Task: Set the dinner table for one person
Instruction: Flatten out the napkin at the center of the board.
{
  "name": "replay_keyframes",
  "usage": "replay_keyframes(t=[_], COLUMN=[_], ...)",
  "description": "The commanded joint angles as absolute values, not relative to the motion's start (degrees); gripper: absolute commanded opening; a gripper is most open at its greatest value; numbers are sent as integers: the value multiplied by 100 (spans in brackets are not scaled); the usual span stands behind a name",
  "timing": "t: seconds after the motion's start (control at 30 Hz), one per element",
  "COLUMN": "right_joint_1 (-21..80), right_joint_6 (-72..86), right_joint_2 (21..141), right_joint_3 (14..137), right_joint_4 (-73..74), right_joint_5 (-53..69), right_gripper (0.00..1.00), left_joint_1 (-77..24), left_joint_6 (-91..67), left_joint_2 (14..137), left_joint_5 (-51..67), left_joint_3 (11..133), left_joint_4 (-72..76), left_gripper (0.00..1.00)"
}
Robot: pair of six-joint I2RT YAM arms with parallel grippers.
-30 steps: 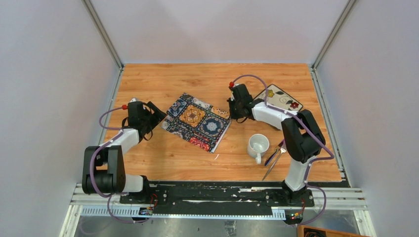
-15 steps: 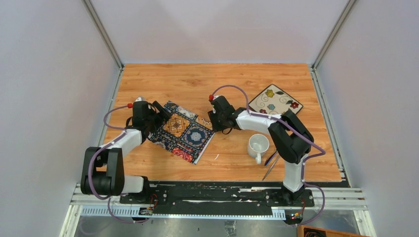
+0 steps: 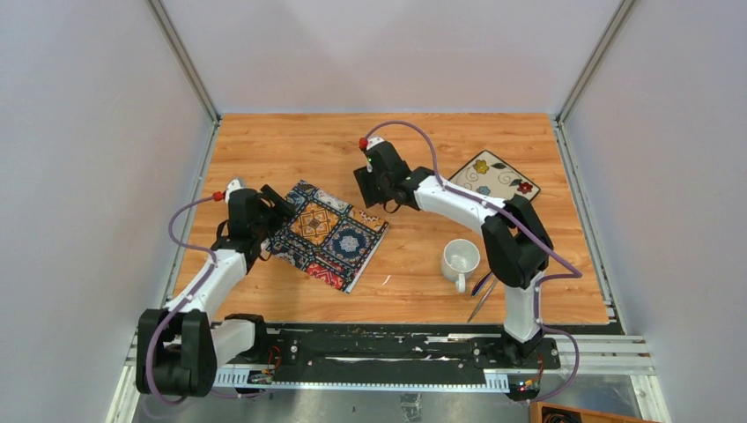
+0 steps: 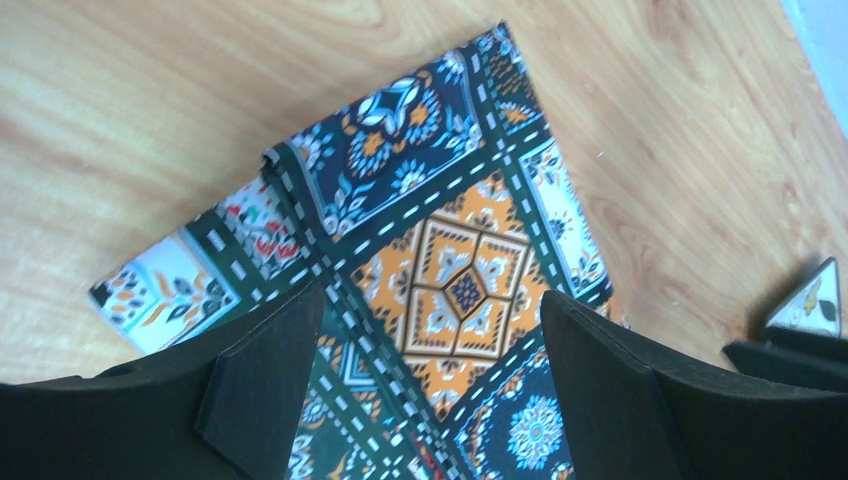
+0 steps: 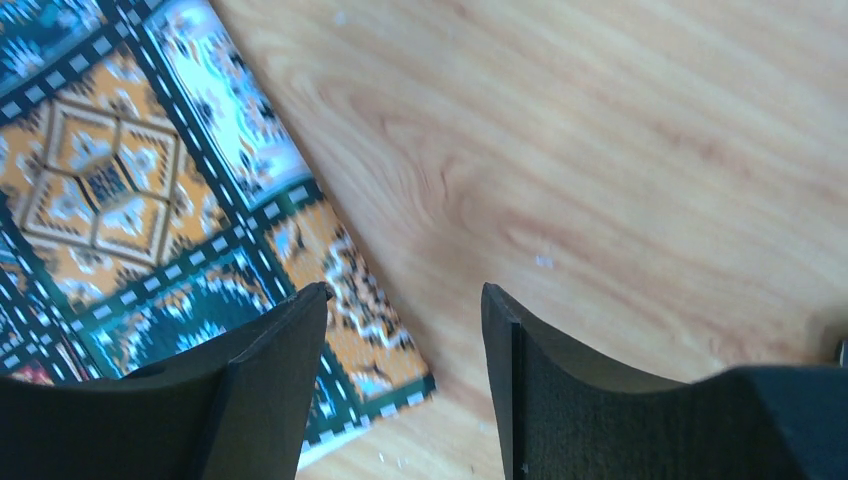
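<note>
Spanning the view, dinner table, rectangular, light orange-brown wood-grain planks

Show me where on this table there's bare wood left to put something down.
Free: the far strip of the dinner table behind the placemat and floral plate; the near patch between placemat and mug. Crowded: the right side, with mug, cutlery and floral plate close together.
</note>
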State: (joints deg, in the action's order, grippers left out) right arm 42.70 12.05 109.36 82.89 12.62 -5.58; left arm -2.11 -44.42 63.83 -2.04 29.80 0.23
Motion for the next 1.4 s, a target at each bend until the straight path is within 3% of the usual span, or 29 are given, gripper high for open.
replay_keyframes(t=[0.0,0.3,0.47,0.7,1.2,1.3,1.37], right_joint_1=[4264,4231,4176,4162,4159,4153,4147], right_joint_6=[810,319,475,855,1415,1431,1448], right_joint_2=[11618,12940,13363,13548,13571,13555,13541], right_joint_3=[9120,10897,11248,11258,10472,10346,10284], right_joint_4=[1501,1682,1677,1437,676,624,600], right_joint_5=[-255,488,914,1505,2137,2143,2145], right_gripper=[63,63,62,62,59,51,29], left_joint_1=[-317,-609,-639,-672,-686,-686,-686], left_joint_6=[-4649,-5306,-5430,-5710,-5634,-5634,-5634], left_joint_2=[5880,4651,4342,3791,3999,4029,4039], left_joint_5=[-528,-1515,-1534,-1296,-1180,-1137,-1125], left_joint_3=[2506,1660,1441,994,1046,1067,1073], left_joint_4=[-384,-1196,-1331,-856,-732,-686,-662], left_gripper=[85,83,83,81,81,80,80])
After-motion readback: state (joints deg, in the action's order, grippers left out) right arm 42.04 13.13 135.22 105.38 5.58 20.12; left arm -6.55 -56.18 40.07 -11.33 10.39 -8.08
